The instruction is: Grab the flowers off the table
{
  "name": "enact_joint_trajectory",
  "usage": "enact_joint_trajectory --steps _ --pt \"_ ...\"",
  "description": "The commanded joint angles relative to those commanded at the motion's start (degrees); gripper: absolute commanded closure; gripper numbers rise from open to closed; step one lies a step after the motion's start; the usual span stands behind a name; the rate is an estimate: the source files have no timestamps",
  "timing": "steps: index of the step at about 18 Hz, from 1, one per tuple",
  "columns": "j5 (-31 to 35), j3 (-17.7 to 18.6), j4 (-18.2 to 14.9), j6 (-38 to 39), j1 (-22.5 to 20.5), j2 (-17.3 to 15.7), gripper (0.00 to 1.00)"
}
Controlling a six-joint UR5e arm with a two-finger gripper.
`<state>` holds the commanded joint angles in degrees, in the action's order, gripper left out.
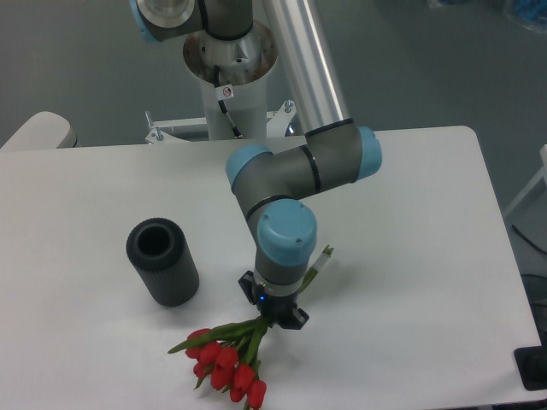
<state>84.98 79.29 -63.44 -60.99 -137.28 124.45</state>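
The flowers (229, 360) are a bunch of red tulips with green stems, lying on the white table (410, 222) near its front edge. The blooms point toward the front left and the pale stem ends (325, 254) stick out behind the wrist to the upper right. My gripper (275, 314) is straight above the middle of the stems, down at stem height. The wrist hides the fingers and the tan band, so I cannot tell whether the jaws are closed on the stems.
A black ribbed cylindrical vase (162, 261) stands upright on the table, left of the gripper. The arm's base column (229, 77) stands at the table's back edge. The table's front edge runs just below the blooms.
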Motion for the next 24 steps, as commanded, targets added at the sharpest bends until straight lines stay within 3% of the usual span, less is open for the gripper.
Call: enact_joint_trajectory --steps 4,9,24 --pt "1.9 -3.0 -0.8 -4.7 -1.9 1.6 1.0" --pt "1.9 -4.2 -1.3 -11.7 -4.0 2.3 1.0" --pt "2.0 -4.6 -1.3 -13.5 -4.5 3.0 1.0"
